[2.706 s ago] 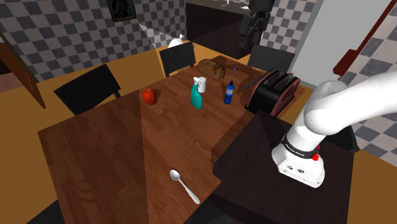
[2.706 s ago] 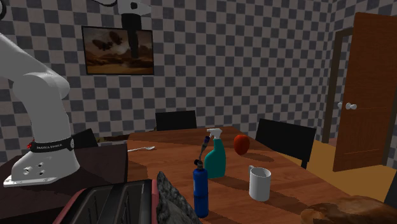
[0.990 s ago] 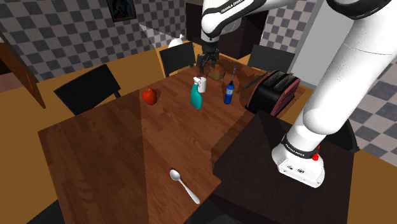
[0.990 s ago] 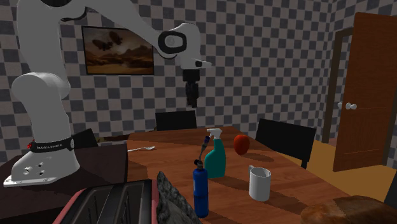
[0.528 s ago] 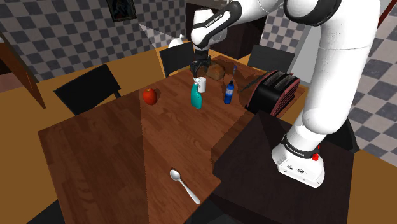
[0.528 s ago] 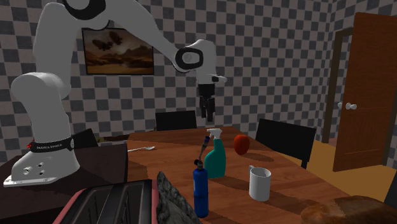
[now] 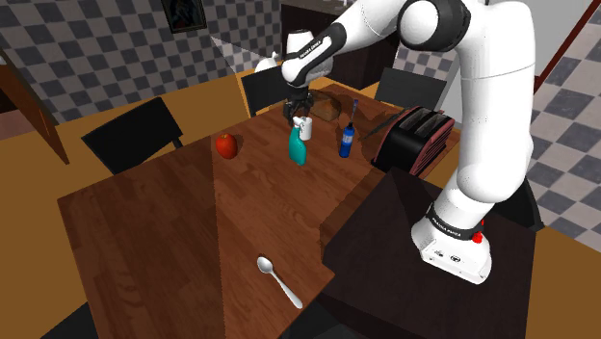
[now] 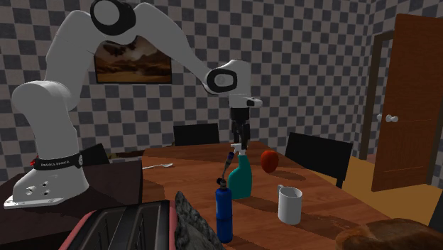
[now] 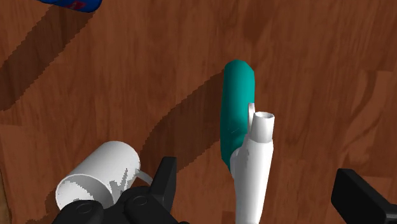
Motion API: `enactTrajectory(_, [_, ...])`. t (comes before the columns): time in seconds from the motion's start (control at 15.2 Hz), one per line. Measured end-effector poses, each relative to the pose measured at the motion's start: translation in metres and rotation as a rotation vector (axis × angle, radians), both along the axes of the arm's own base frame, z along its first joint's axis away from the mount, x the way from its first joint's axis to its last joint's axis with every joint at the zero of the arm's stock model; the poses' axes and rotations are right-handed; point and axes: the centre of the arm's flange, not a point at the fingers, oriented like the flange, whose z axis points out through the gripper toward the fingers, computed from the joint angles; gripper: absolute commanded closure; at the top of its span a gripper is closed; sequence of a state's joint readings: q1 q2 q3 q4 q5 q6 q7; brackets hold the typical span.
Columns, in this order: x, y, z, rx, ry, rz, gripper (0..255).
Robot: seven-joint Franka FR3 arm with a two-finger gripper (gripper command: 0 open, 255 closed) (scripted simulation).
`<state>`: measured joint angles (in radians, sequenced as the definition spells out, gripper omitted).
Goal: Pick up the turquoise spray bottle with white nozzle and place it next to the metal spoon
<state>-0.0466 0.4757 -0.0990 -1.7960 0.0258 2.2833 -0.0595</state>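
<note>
The turquoise spray bottle [image 7: 298, 147] [image 8: 240, 178] with a white nozzle stands upright near the far end of the wooden table [image 7: 154, 221]. My gripper [image 7: 297, 114] [image 8: 239, 143] hangs just above its nozzle, pointing down. In the wrist view the bottle [image 9: 236, 108] and its nozzle lie between my open fingers [image 9: 164, 181], which do not touch it; the gripper [image 9: 261, 191] is centred over the nozzle. The metal spoon [image 7: 278, 281] [image 8: 157, 166] lies flat at the near end of the table, close to my stand.
A white mug [image 7: 306, 127] [image 9: 102, 175] stands right beside the spray bottle. A blue bottle [image 7: 345, 141] [image 8: 224, 209], a red apple [image 7: 225, 145] [image 8: 268, 160], a bread loaf [image 7: 321, 103] and a toaster [image 7: 416, 140] are nearby. Dark chairs [image 7: 130, 135] line the table's sides.
The arm has swung over from above the stand and come down. My gripper has dropped from well above the table to just over the spray bottle's nozzle.
</note>
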Motion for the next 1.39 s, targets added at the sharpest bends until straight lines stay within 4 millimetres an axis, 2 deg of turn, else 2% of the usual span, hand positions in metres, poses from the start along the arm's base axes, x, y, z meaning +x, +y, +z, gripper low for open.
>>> enactTrajectory(0.26, [0.000,0.000,-0.018,0.000,0.000,0.000,0])
enactTrajectory(0.66, [0.000,0.000,-0.020,0.000,0.000,0.000,0])
enactTrajectory(0.73, [0.000,0.000,-0.020,0.000,0.000,0.000,255])
enactTrajectory(1.39, [0.000,0.000,-0.020,0.000,-0.001,0.000,255])
